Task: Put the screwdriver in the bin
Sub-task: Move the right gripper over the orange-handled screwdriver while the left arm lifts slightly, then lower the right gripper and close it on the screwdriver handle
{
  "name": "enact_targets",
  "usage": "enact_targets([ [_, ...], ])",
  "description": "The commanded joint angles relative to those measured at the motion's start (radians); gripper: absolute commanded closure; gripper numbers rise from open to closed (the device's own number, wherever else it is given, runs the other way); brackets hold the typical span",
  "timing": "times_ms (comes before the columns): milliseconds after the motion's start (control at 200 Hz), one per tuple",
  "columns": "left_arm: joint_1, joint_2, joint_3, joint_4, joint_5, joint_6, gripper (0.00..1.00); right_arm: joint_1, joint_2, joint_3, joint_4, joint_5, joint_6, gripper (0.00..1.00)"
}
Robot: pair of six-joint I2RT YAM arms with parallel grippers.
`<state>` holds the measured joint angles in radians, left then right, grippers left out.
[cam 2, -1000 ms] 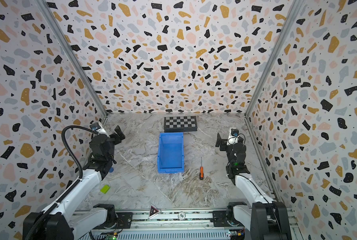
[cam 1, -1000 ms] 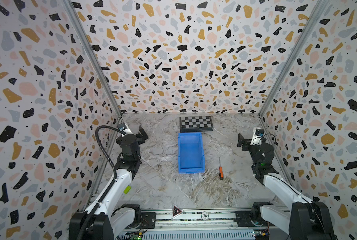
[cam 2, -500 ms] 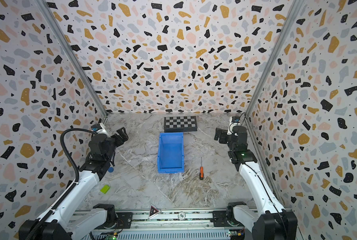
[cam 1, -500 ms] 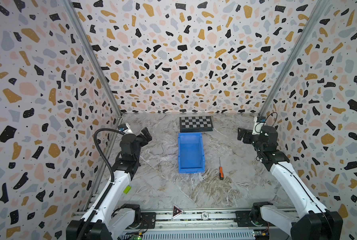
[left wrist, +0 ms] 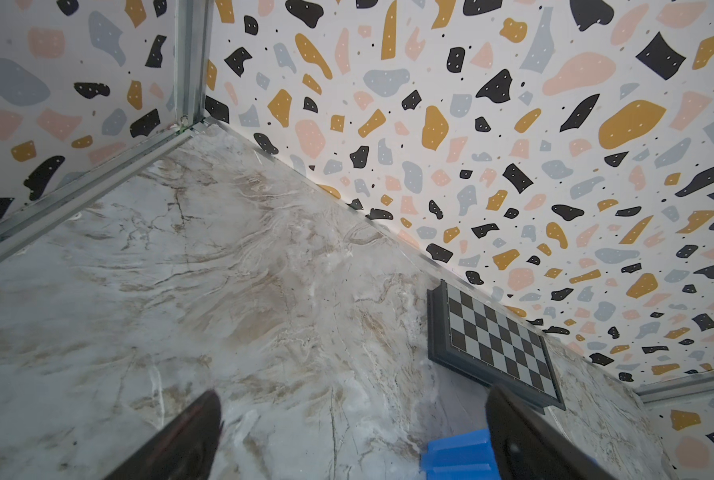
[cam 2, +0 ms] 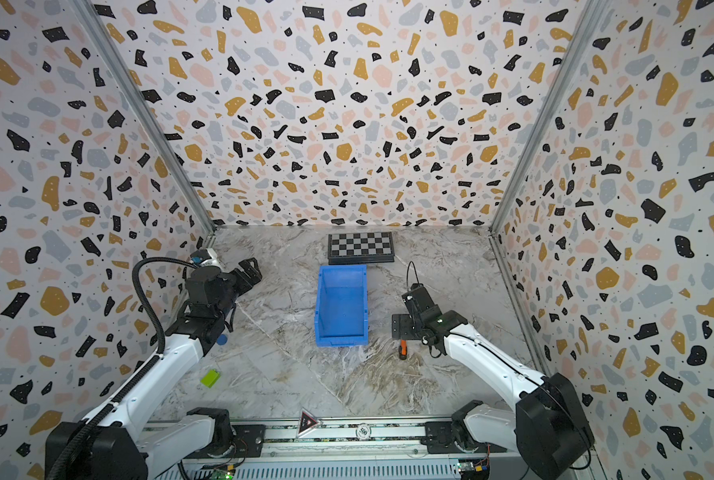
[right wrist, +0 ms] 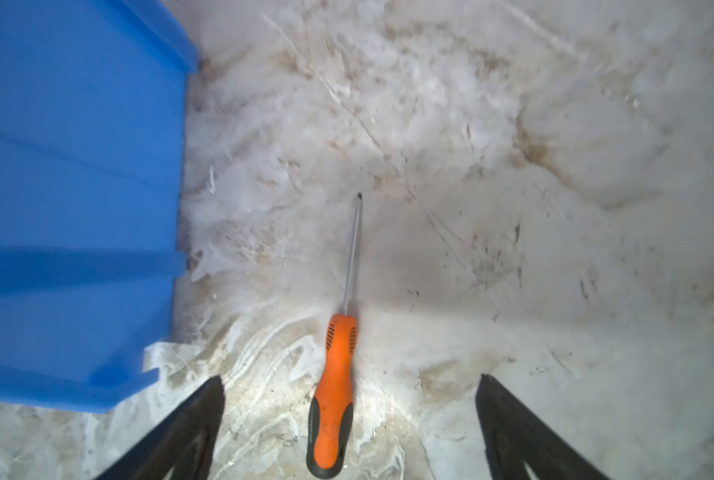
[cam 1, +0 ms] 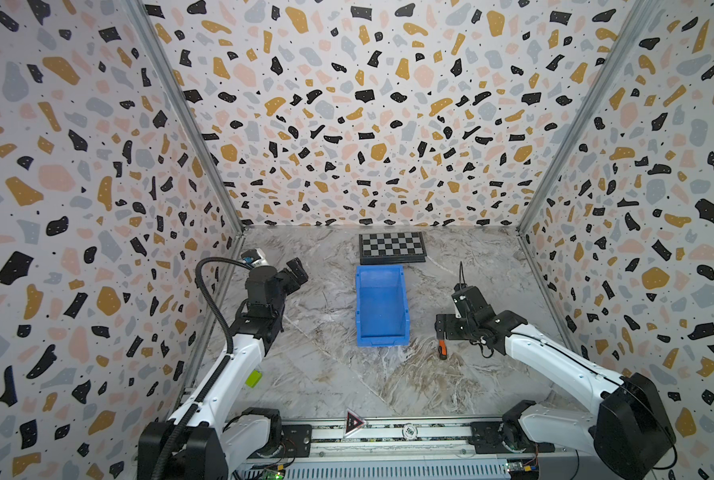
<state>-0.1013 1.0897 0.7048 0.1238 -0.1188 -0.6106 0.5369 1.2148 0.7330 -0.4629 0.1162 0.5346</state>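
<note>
You had a smooth blue plastic bin (cam 1: pixel 381 305), a screwdriver (right wrist: pixel 333 388) with a thin bare-metal shaft and a ribbed orange-and-black handle, and a marble-patterned tabletop (cam 1: pixel 330 374) that looked scuffed and faintly glossy.

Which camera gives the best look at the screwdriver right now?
The right wrist view: the whole screwdriver, tip to handle, shows close up at the open right claw. Both top views show only its small orange handle; the left wrist view misses it.

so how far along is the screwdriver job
Nothing finished: the screwdriver lies on the table beside the empty bin. In hand: the right jaws hang open over its handle, not gripping. To do: close, lift, drop it in the bin.
</note>
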Motion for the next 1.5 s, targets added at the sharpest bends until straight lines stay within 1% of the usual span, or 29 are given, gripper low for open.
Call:
enact_targets([
  [0, -0.005, 0.007, 0.035, 0.022, 0.024, -0.014, 0.0, 0.013, 0.019, -0.016, -0.016, -0.004, 0.063, 0.1],
  [120, -0.005, 0.007, 0.03, 0.024, 0.015, -0.015, 0.0, 0.032, 0.065, -0.02, -0.002, -0.014, 0.068, 0.15],
  [185, -0.005, 0.007, 0.026, 0.023, 0.015, -0.015, 0.0, 0.04, 0.086, -0.024, 0.017, -0.028, 0.075, 0.22],
  [270, -0.005, 0.006, 0.026, 0.018, 0.013, -0.015, 0.0, 0.056, 0.111, -0.026, 0.032, -0.033, 0.086, 0.27],
  [406, -0.005, 0.003, 0.023, 0.016, 0.014, -0.016, 0.0, 0.07, 0.139, -0.035, 0.037, -0.044, 0.098, 0.3],
  [586, -0.005, 0.001, 0.022, 0.013, 0.01, -0.016, 0.0, 0.087, 0.133, -0.06, 0.036, -0.036, 0.13, 0.38],
  [676, -0.005, -0.001, 0.02, 0.013, 0.006, -0.011, 0.0, 0.089, 0.124, -0.079, 0.048, -0.038, 0.144, 0.47],
  [766, -0.005, 0.0, 0.022, 0.01, 0.002, -0.009, 0.0, 0.09, 0.124, -0.087, 0.057, -0.043, 0.151, 0.49],
  [811, -0.005, -0.001, 0.021, 0.01, 0.004, -0.009, 0.0, 0.092, 0.129, -0.087, 0.058, -0.041, 0.152, 0.52],
  [986, -0.005, -0.002, 0.016, 0.013, 0.002, -0.011, 0.0, 0.099, 0.137, -0.08, 0.055, -0.022, 0.153, 0.57],
  [1051, -0.005, -0.003, 0.015, 0.013, 0.002, -0.009, 0.0, 0.103, 0.14, -0.075, 0.052, -0.014, 0.151, 0.6],
  [1287, -0.005, -0.004, 0.013, 0.016, 0.001, -0.006, 0.0, 0.122, 0.165, -0.06, 0.04, 0.014, 0.148, 0.62],
  [1497, -0.005, -0.002, 0.017, 0.016, 0.001, -0.006, 0.0, 0.132, 0.187, -0.057, 0.043, 0.014, 0.145, 0.63],
])
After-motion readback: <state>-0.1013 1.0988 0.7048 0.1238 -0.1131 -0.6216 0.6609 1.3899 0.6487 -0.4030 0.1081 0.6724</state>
